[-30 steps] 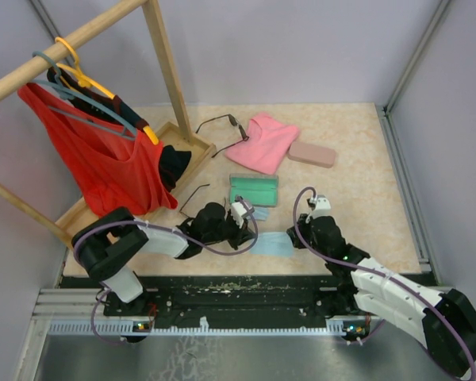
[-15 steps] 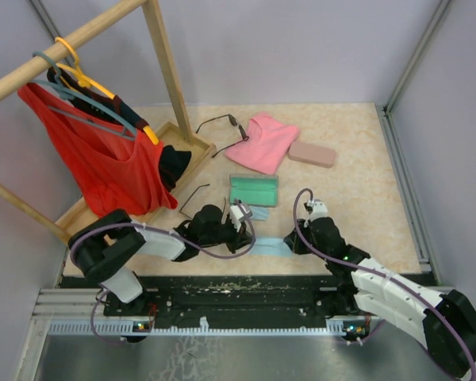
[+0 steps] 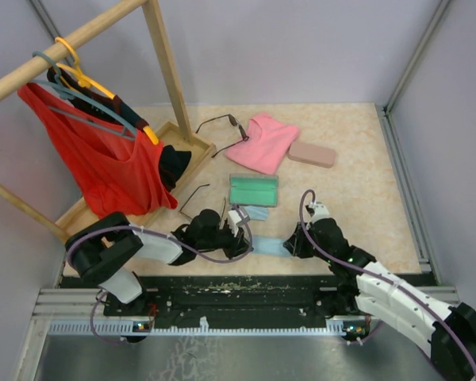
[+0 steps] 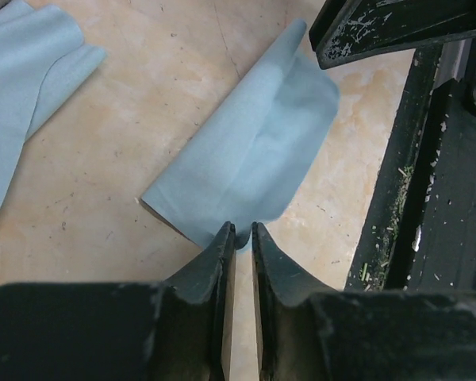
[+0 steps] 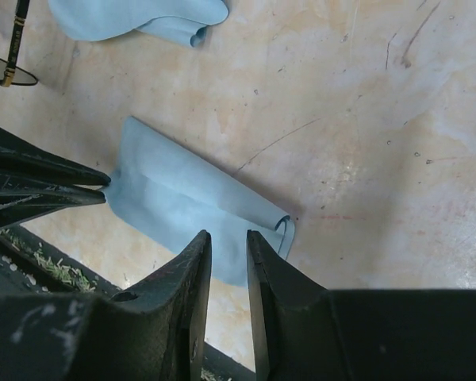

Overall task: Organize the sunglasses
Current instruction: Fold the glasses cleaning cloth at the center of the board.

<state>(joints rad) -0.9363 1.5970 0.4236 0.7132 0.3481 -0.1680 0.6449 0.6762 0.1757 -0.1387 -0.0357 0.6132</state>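
Both grippers are slightly parted, grasping nothing: my left gripper (image 4: 239, 230) and right gripper (image 5: 228, 238) flank the folded blue cloth (image 4: 254, 159) on the near worktop (image 3: 357, 159). One pair of sunglasses (image 3: 195, 196) lies just beyond my left arm (image 3: 155, 242), the other pair (image 3: 220, 124) far back. A fingertip could snag and unfold the cloth.

Both arms are extended low along the near edge of the table. The left arm (image 3: 155, 242) is stretched rightward and the right arm (image 3: 389, 286) leftward, so that the grippers are brought tip to tip near the middle of that edge. The left gripper (image 4: 239, 230) is seen with its jaws parted by a thin slit. The jaws of the right gripper (image 5: 226, 236) are set slightly wider apart.
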